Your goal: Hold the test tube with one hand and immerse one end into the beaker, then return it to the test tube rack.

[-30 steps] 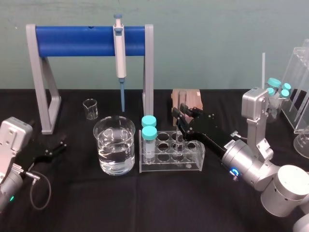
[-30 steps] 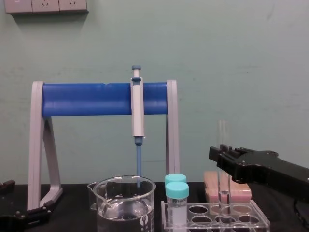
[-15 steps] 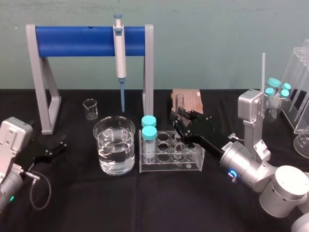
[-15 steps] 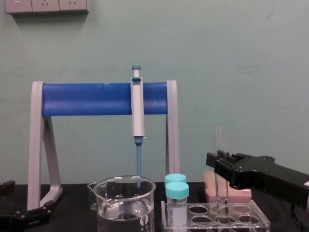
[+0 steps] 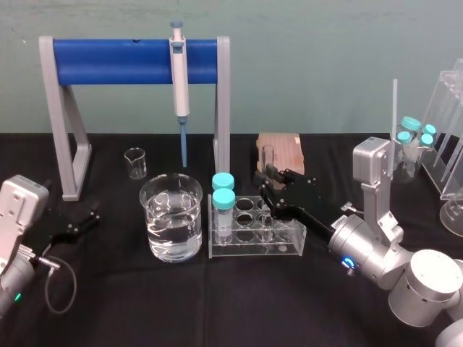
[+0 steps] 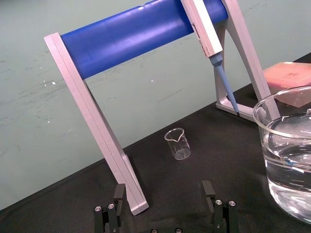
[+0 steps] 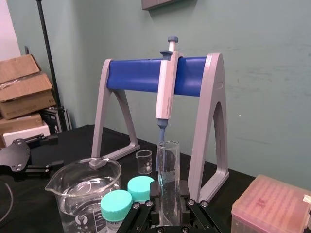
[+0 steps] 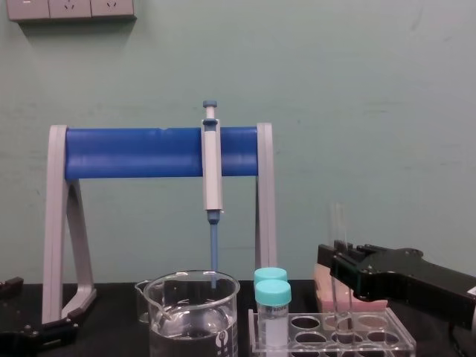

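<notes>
Test tube [image 5: 268, 155] is standing upright in the head view, its lower part sitting in a hole of the test tube rack [image 5: 253, 250], to the right of the two teal-capped vials [image 5: 223, 189] and apart from them. The right end effector [image 5: 269, 191] is reaching in from the right and clenching the tube partway up. The beaker [image 5: 153, 211], part full of clear liquid, is sitting just left of the rack. The left end effector [image 5: 76, 221] is lying parked on the black table [image 5: 217, 303] at the far left.

From the left wrist, the left end effector [image 6: 165, 216] is showing its fingers spread wide with nothing between them, low over the table near the beaker [image 6: 291, 194].

From the right wrist, the test tube [image 7: 168, 170] is rising straight up between the pads of the right end effector [image 7: 168, 218], which is grasping it squarely.

In the chest view the test tube [image 8: 338, 223] is running down through the right end effector [image 8: 341, 262] into the test tube rack [image 8: 327, 341]. Whether its round end is touching the rack floor is hidden.

With the tube this low in its hole, the step is looking like the return to the rack, though a first pick-up would look much the same. The next move is calling for seating the tube fully, releasing it, and backing away level without tipping it or nudging the vials.
</notes>
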Robot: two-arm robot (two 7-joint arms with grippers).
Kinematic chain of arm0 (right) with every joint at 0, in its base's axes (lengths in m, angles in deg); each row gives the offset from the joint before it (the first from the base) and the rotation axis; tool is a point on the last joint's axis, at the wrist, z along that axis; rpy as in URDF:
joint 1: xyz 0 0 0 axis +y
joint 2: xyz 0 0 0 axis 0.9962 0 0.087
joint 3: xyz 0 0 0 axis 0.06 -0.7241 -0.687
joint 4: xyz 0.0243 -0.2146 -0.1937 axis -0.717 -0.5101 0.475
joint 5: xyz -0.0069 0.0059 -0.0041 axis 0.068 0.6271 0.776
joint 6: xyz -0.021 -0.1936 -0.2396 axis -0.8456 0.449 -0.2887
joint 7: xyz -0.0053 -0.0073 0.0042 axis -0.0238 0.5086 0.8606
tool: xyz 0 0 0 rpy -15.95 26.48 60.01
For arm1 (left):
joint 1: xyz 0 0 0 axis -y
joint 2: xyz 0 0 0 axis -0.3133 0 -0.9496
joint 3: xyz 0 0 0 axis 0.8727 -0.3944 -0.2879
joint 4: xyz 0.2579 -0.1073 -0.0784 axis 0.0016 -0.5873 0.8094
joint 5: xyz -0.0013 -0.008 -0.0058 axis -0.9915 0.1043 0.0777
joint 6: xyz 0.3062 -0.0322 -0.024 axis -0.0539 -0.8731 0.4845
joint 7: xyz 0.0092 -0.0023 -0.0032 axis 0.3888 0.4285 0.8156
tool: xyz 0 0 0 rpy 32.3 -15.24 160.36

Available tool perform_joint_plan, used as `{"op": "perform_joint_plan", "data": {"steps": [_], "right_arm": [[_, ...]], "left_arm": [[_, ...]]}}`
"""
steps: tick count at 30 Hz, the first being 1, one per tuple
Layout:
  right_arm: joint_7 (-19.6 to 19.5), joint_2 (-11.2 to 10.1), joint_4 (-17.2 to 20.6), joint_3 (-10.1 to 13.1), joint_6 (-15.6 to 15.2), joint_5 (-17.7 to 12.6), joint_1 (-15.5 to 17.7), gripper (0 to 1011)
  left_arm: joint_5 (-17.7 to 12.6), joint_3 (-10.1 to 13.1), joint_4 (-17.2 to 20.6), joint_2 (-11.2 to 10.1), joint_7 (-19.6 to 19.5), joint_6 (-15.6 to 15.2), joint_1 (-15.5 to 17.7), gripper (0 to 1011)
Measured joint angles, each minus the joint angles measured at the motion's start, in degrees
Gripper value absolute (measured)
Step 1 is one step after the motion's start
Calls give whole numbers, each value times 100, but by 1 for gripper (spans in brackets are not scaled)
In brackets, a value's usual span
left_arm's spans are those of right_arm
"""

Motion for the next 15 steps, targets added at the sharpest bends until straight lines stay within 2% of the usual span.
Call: {"op": "perform_joint_plan", "data": {"steps": [15], "right_arm": [[-5, 8, -85, -27, -25, 69, -24, 225]], "left_arm": [[0, 0, 0, 0, 0, 0, 0, 1000]]}}
